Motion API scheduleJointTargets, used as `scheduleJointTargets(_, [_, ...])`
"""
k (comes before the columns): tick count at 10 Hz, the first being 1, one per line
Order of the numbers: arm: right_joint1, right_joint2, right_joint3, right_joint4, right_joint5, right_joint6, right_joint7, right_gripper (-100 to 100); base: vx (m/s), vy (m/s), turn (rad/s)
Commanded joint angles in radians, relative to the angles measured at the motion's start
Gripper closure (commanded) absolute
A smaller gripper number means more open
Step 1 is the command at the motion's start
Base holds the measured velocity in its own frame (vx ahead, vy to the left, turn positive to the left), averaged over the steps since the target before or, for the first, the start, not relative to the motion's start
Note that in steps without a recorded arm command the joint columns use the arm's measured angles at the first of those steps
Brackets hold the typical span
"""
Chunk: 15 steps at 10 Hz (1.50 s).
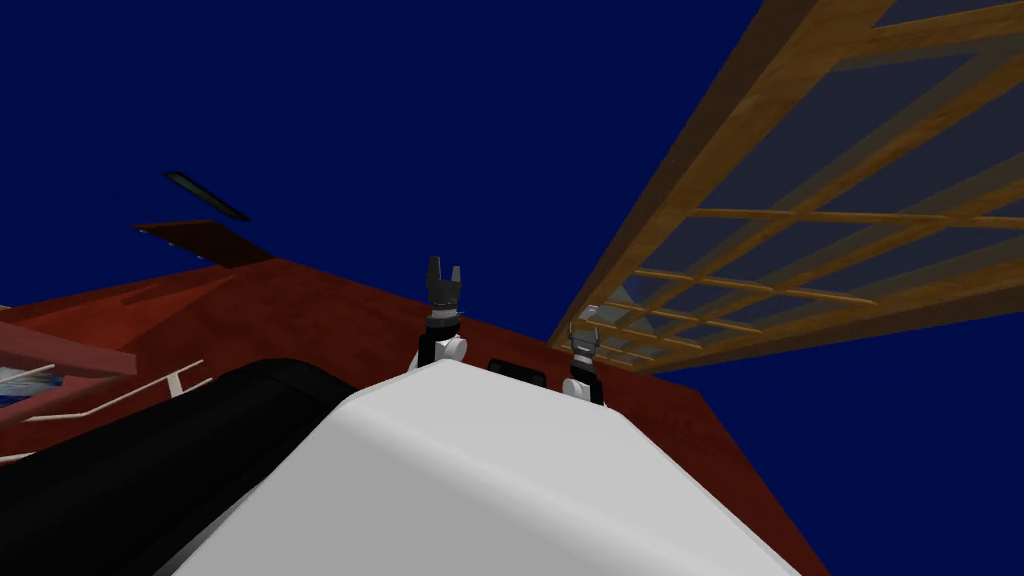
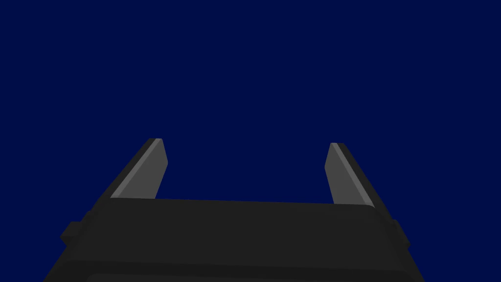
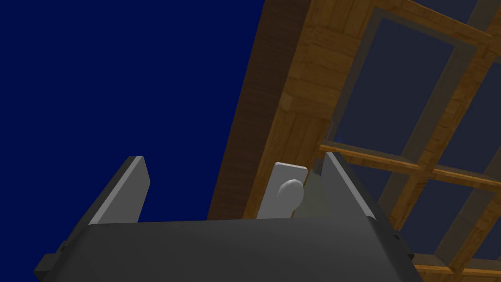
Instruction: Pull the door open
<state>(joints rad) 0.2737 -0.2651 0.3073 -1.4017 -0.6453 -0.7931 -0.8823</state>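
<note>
A wooden door [image 1: 760, 130] with glass panes in a lattice stands at my right, its edge facing the dark blue wall [image 1: 450, 120]. In the right wrist view its wooden frame [image 3: 303, 73] carries a grey plate with a round grey knob [image 3: 290, 192]. My right gripper [image 3: 234, 156] is open, with the knob between the fingers and close to one of them [image 3: 342, 186], untouched. In the head view the right gripper [image 1: 583, 340] sits just under the plate [image 1: 590, 313]. The left gripper [image 1: 444, 283] is raised and open [image 2: 244, 142], before a flat dark blue surface.
Red-brown floor [image 1: 330, 310] runs between the blue walls. A large black rounded object [image 1: 150, 470] lies close at my left, with thin white rails [image 1: 120, 395] beside it. A small dark rectangle [image 1: 517, 372] sits just past my chest.
</note>
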Motion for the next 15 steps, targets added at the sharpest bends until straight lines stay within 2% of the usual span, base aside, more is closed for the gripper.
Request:
scheduleJointTargets(1, [-0.006, -0.015, 0.013, 0.05, -0.039, -0.02, -0.042, -100, 0.013, -0.08, 0.122])
scheduleJointTargets(4, [-0.029, -0.049, 0.044, 0.156, -0.129, -0.069, -0.129, -100, 0.026, -0.113, 0.208])
scheduleJointTargets(5, [-0.029, -0.049, 0.044, 0.168, -0.13, -0.069, -0.136, -100, 0.009, -0.077, 0.064])
scheduleJointTargets(6, [-0.036, -0.059, 0.054, 0.202, -0.158, -0.085, -0.165, -100, 0.007, -0.059, 0.123])
scheduleJointTargets(7, [-0.036, -0.059, 0.054, 0.204, -0.158, -0.085, -0.165, -100, 0.006, -0.047, 0.077])
scheduleJointTargets(11, [-0.061, -0.096, 0.088, 0.331, -0.258, -0.139, -0.268, -100, 0.01, -0.086, 0.191])
scheduleJointTargets(13, [-0.07, -0.111, 0.101, 0.381, -0.297, -0.16, -0.308, -100, 0.013, -0.108, 0.18])
scheduleJointTargets(14, [-0.07, -0.111, 0.101, 0.381, -0.297, -0.16, -0.308, -100, 0.008, -0.053, 0.061])
scheduleJointTargets(15, [-0.075, -0.117, 0.107, 0.403, -0.314, -0.169, -0.326, -100, -0.003, -0.031, 0.105])
